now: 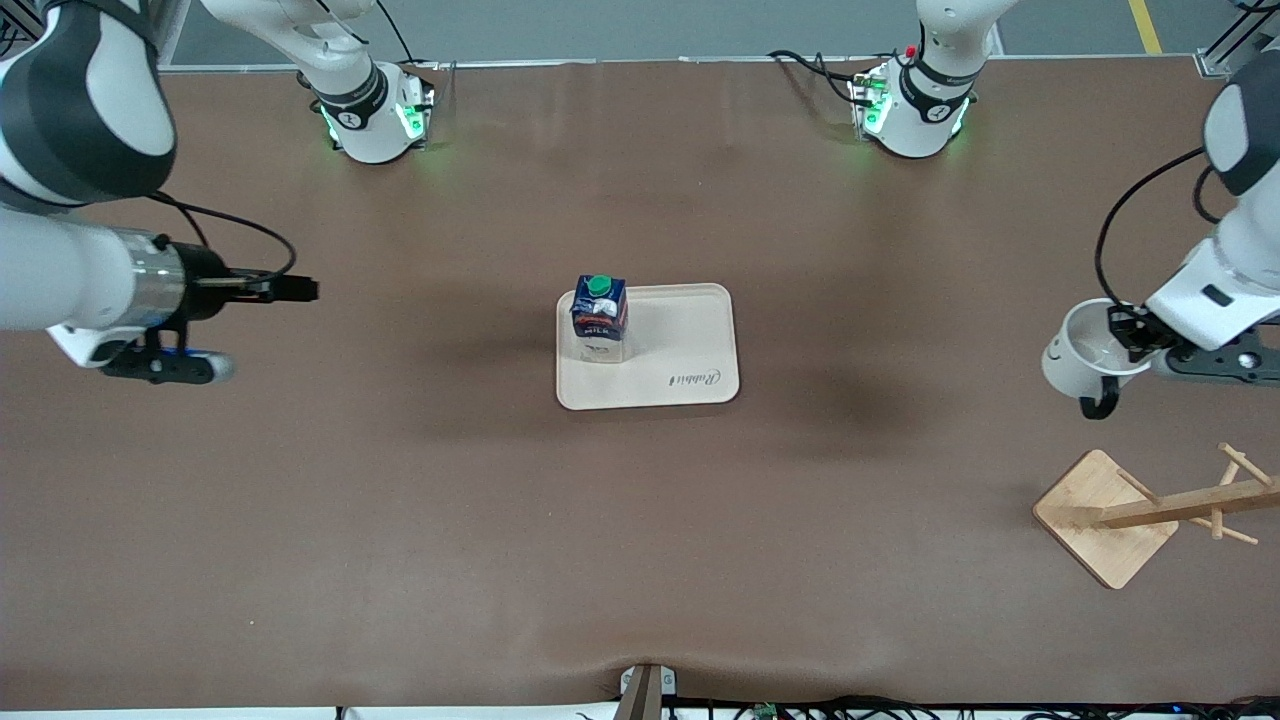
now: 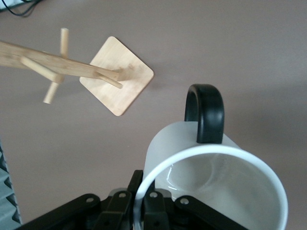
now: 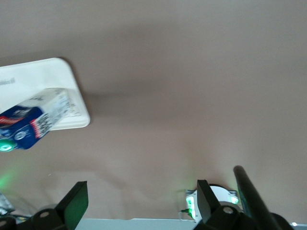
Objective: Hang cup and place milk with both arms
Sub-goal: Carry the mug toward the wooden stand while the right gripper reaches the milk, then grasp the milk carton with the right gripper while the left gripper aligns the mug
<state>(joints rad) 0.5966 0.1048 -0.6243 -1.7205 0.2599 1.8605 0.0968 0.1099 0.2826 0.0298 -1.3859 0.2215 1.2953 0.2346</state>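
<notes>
Cup (image 1: pixel 1072 352): white, black handle, black smiley on side. Milk carton (image 1: pixel 599 318): dark blue, green round cap, red label patch, pale lower part. Tray (image 1: pixel 690 350): cream, dark script logo. Rack (image 1: pixel 1150 510): pale bamboo. Table (image 1: pixel 400 500): plain brown. Arm bases: white, green-lit.

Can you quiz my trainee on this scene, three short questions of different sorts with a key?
1. True or false: the milk stands on the tray.
2. What does the left gripper hold? A) the cup B) a tray C) nothing
3. Fill in: the wooden rack stands toward the ___ arm's end of the table.

Key
1. True; it stands upright at the tray's edge.
2. A; the fingers pinch the cup's rim in the air, while the right gripper waits open, holding nothing.
3. Left.
</notes>
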